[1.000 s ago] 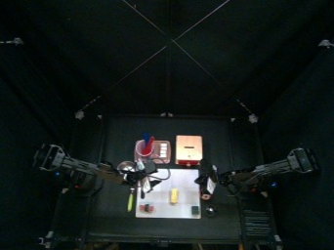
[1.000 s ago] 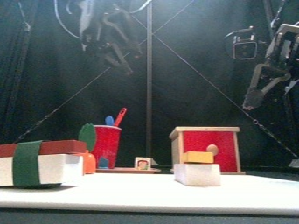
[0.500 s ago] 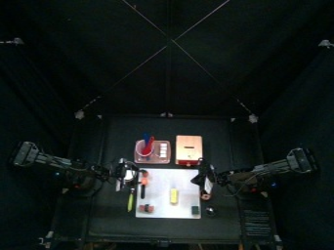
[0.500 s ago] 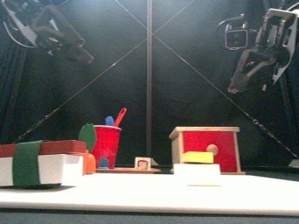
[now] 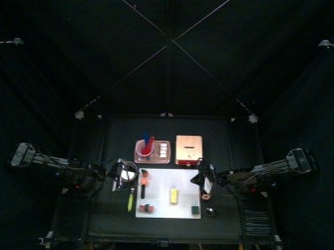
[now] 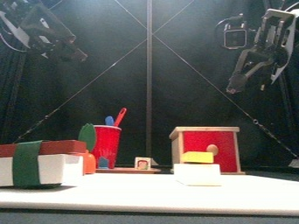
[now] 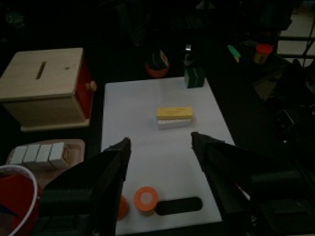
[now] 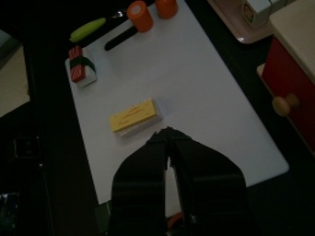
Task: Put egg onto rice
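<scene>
Front view shows the egg (image 6: 198, 157) already sitting on the rice (image 6: 198, 174), so placing looks done. Left gripper (image 7: 159, 152) hangs high to the left of them, jaws wide and empty; right gripper (image 8: 168, 147), jaws together, hovers to the right of it. Next, likely retreat. White mat (image 7: 147, 120) covers part of the tabletop (image 7: 234, 92), black curtains around.

- I see open mat (image 7: 160, 147) all round the egg (image 7: 176, 113), clear from above.
- Box (image 7: 47, 83) and cup (image 6: 107, 144) crowd the far edge; both grippers up high.
</scene>
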Robot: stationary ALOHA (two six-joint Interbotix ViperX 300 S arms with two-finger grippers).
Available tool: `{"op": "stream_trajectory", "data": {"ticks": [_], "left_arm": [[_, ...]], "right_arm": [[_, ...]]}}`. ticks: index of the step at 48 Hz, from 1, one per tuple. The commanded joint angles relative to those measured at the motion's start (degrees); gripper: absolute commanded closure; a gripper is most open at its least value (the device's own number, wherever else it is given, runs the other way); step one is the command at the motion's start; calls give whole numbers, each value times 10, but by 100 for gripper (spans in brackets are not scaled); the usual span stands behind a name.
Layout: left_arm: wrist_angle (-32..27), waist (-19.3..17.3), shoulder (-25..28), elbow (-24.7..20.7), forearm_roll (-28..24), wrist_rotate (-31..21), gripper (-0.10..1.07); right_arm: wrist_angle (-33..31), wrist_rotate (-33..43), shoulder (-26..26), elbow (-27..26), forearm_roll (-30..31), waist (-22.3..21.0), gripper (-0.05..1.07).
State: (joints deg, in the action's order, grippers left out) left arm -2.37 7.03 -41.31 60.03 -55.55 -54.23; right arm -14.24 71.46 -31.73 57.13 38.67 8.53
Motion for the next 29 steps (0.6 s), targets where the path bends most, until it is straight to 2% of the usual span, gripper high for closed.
{"op": "stream_trajectory", "data": {"ticks": [1, 18, 29], "left_arm": [[7, -7, -1, -13, -1, 3, 8], [7, -11, 0, -11, -18, 3, 8], [7, -41, 1, -4, -25, 2, 8]], "right_arm": [[2, 2, 0, -4, -2, 0, 64], [2, -1, 34, -7, 0, -11, 64], [2, -2, 47, -13, 0, -17, 64]]}}
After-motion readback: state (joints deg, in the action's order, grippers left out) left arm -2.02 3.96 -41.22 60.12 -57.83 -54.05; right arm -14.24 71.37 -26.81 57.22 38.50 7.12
